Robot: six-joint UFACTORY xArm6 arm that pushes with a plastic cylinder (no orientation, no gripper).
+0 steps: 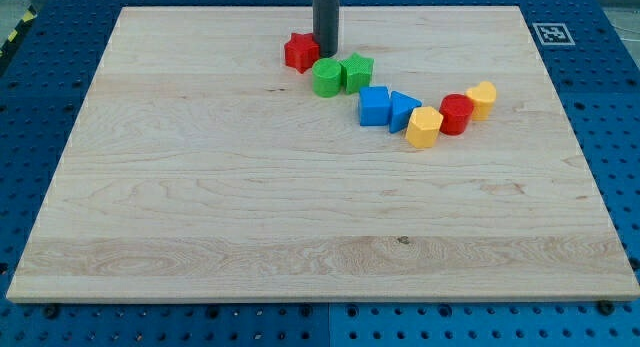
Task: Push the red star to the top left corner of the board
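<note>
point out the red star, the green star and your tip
red star (298,52), camera view, on its top face
green star (356,71), camera view, on its top face
my tip (326,55), camera view, on the rod's very end, just right of the red star

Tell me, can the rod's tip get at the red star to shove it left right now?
Probably yes: my tip sits just right of the red star, nothing between them, and bare board lies leftward.
</note>
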